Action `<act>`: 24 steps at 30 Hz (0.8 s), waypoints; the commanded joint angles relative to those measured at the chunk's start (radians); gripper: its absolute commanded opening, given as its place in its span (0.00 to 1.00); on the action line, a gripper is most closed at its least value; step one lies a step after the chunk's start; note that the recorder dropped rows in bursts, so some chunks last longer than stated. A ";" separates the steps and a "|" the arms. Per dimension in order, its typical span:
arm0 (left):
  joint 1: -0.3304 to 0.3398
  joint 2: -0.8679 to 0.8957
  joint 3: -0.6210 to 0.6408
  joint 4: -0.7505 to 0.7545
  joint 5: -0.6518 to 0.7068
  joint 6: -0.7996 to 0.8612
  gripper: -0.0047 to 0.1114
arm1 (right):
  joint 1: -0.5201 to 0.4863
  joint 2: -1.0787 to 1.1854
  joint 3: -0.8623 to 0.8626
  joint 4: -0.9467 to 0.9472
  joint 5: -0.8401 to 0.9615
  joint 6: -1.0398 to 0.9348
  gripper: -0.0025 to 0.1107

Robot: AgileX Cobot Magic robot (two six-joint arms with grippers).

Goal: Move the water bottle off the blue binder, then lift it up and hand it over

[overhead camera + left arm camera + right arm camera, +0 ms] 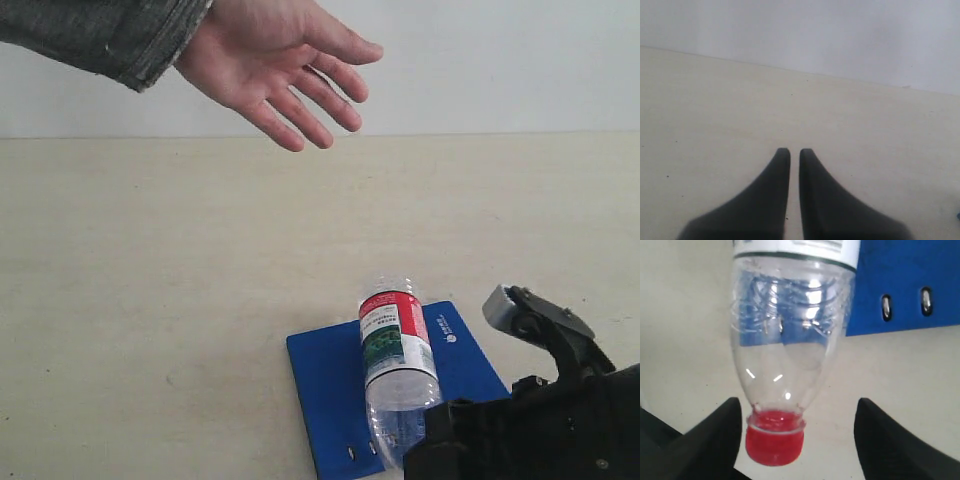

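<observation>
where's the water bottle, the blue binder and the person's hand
clear plastic water bottle with red cap (395, 335), exterior view, on its label band
flat royal-blue binder (325, 385), exterior view, bare cover left of the bottle
person's open hand (265, 60), exterior view, on the palm

Water bottle (398, 372): small, clear plastic, lying on its side across the binder.
Label (394, 334): red, white and green band around the body.
Cap (774, 442): red, screwed on, sticking out past the binder's slotted edge over the counter (150, 300).
Base: points toward the counter's far side.
Blue binder (330, 380): royal blue, squarish, flat on the counter under the bottle.
Logo (447, 330): small, white, at the binder's far right corner.
Slots (886, 307): small, in a row along the edge beside the bottle's body.
</observation>
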 commanded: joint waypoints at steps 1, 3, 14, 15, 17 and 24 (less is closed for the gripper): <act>-0.003 -0.004 -0.001 -0.004 -0.010 0.003 0.10 | 0.000 0.062 -0.005 0.086 0.016 -0.116 0.54; -0.003 -0.004 -0.001 -0.004 -0.010 0.003 0.10 | 0.000 0.092 -0.005 0.200 0.040 -0.232 0.54; -0.003 -0.004 -0.001 -0.004 -0.010 0.003 0.10 | 0.000 0.245 -0.005 0.500 0.162 -0.513 0.53; -0.003 -0.004 -0.001 -0.004 -0.010 0.003 0.10 | 0.000 0.255 -0.005 0.500 0.188 -0.533 0.53; -0.003 -0.004 -0.001 -0.004 -0.010 0.003 0.10 | 0.000 0.276 -0.011 0.500 0.236 -0.578 0.53; -0.003 -0.004 -0.001 -0.004 -0.010 0.003 0.10 | 0.000 0.349 -0.086 0.500 0.315 -0.589 0.53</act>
